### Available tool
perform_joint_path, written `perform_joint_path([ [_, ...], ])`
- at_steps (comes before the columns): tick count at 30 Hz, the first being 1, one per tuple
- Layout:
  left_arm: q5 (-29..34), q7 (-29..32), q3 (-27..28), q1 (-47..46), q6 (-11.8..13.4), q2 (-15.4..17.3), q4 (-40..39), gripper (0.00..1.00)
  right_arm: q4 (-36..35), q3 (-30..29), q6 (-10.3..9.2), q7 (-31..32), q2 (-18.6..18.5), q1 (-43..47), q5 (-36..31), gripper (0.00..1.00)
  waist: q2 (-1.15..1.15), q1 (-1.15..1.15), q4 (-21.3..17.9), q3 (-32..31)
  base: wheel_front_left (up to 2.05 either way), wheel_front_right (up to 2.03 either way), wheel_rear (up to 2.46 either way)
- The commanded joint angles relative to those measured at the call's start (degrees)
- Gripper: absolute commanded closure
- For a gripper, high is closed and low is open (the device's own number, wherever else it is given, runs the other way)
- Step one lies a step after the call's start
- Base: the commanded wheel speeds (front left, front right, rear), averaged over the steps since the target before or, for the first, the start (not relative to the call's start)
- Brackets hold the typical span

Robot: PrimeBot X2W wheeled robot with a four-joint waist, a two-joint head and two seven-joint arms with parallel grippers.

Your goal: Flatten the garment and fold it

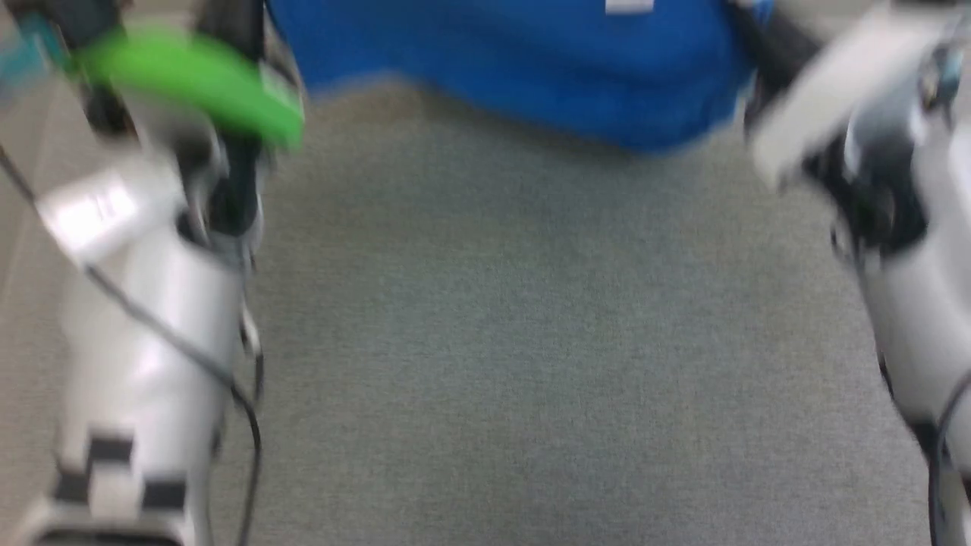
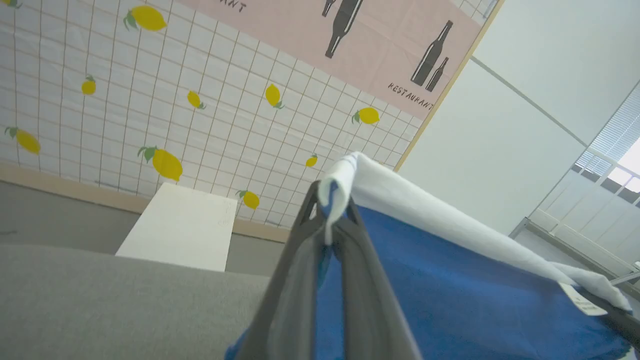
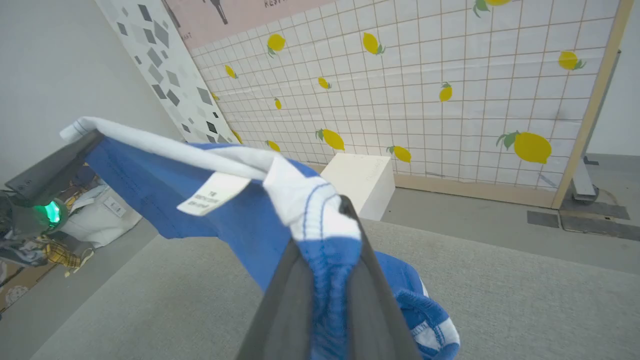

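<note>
One lemon-print wall [image 3: 450,100] closes the far side, a white box [image 3: 360,180] at its foot. Nearer, a broad grey carpeted surface [image 1: 531,341] lies below us. Over its far part hangs the garment [image 1: 531,68], its long axis running left to right along the white waistband [image 2: 440,215]. Our left gripper [image 2: 330,205] is clamped on the waistband's left end and our right gripper [image 3: 325,225] on its right end, so neither arm is nearer. A small tag [image 3: 212,192] dangles right of the middle.
</note>
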Motion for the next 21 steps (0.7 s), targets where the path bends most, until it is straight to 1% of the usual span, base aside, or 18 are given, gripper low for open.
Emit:
perform_joint_path([
  [1, -1.1, 0.1, 0.1, 5.5, 0.2, 0.3, -1.9, 1.00, -2.2, 0.7, -0.09, -0.7, -1.7, 4.2, 0.1, 1.00, 0.00, 0.00, 1.5, -5.1, 0.00, 0.00, 0.00],
  [4, -1.5, 1.5, -0.4, 16.4, 2.3, 0.9, -7.3, 1.00, -6.5, 0.9, -0.09, -1.3, -3.5, 13.3, 2.0, 1.00, 0.00, 0.00, 2.0, -7.7, 0.00, 0.00, 0.00],
  [5, -1.6, 1.9, -0.5, 19.5, 2.9, 1.1, -8.9, 1.00, -7.4, 0.6, -0.09, -1.1, -3.5, 15.9, 2.9, 1.00, 0.00, 0.00, 2.1, -8.4, 0.00, 0.00, 0.00],
  [8, -2.3, 4.0, -1.1, 29.3, 5.5, 1.5, -14.0, 1.00, -10.5, 0.9, -0.09, 1.0, -4.1, 24.7, 4.7, 1.00, 0.00, 0.00, 2.4, -10.4, 0.00, 0.00, 0.00],
  [12, -3.1, 6.7, -1.6, 40.0, 9.0, 2.0, -18.9, 1.00, -13.7, 1.8, -0.09, 3.8, -4.2, 34.6, 5.5, 1.00, 0.00, 0.00, 2.7, -12.6, 0.00, 0.00, 0.00],
  [17, -3.1, 10.5, -2.8, 49.4, 13.0, 3.1, -21.5, 1.00, -15.9, 3.7, -0.09, 8.5, -4.4, 43.8, 5.5, 1.00, 0.00, 0.00, 3.1, -14.6, 0.00, 0.00, 0.00],
  [21, -3.6, 13.8, -3.9, 55.2, 15.8, 3.5, -22.1, 1.00, -16.6, 5.1, -0.09, 15.1, -5.8, 48.9, 5.1, 1.00, 0.00, 0.00, 3.4, -15.7, 0.00, 0.00, 0.00],
])
